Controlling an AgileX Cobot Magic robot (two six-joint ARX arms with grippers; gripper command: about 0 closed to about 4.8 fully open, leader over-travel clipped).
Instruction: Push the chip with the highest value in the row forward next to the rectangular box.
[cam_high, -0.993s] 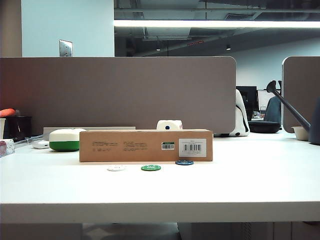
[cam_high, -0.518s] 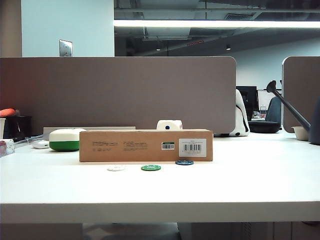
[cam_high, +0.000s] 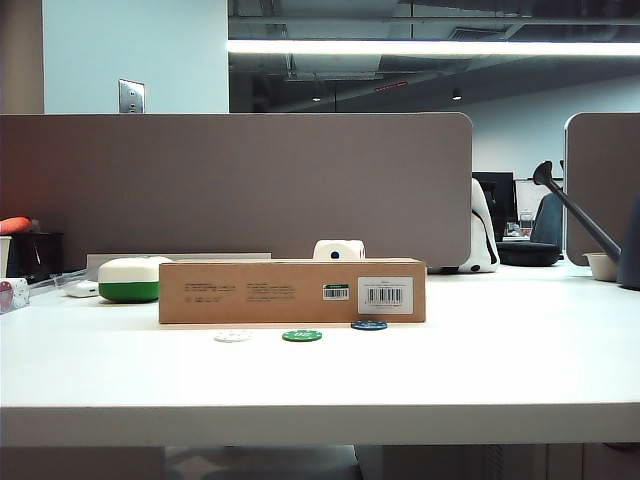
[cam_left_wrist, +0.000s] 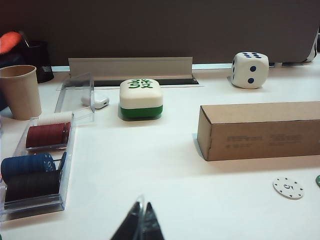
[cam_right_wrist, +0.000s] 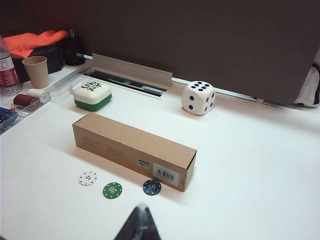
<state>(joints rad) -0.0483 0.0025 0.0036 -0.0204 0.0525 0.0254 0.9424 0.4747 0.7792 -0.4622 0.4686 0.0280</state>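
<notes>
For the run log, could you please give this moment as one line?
blue chip beside box, ahead of other chips | left gripper shut, clear | right gripper shut, clear

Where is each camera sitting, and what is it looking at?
Exterior view: low at the table's edge, facing the rectangular box and chips; no arm shows.
Left wrist view: above the table, facing the chip tray; the left claw tips show, closed.
Right wrist view: higher, looking down on the blue chip; the right claw tips show, closed.
All three share the box and the white chip.
</notes>
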